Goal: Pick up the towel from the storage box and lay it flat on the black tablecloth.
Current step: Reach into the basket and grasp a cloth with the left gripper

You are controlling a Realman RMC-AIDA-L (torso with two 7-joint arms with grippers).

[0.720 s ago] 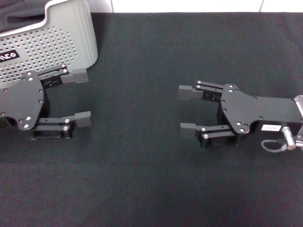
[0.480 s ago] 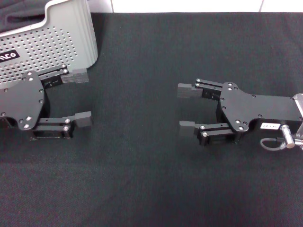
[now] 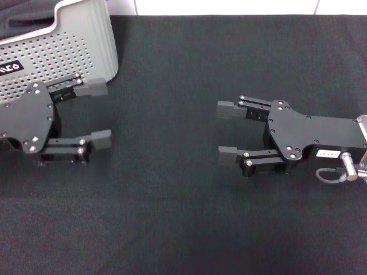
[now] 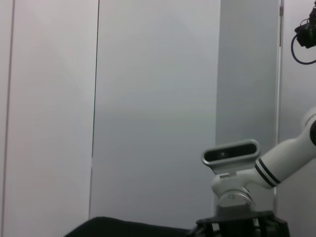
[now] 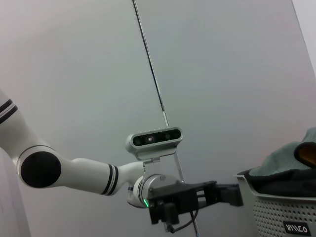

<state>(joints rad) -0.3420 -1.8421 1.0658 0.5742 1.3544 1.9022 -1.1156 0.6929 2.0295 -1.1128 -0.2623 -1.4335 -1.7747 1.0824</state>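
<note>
The storage box, light grey with rows of holes, stands at the far left on the black tablecloth. The towel lies heaped inside it, grey face up with a bit of orange showing; in the head view only dark folds show. My left gripper is open and empty, right beside the box's near corner, one finger overlapping the box wall. My right gripper is open and empty over the cloth at the right, pointing toward the left one.
The tablecloth covers the whole table up to a white wall strip at the back. The right wrist view shows the left arm and its wrist camera beside the box.
My left gripper has shifted slightly away from me, toward the box, still open. The right gripper has barely moved.
</note>
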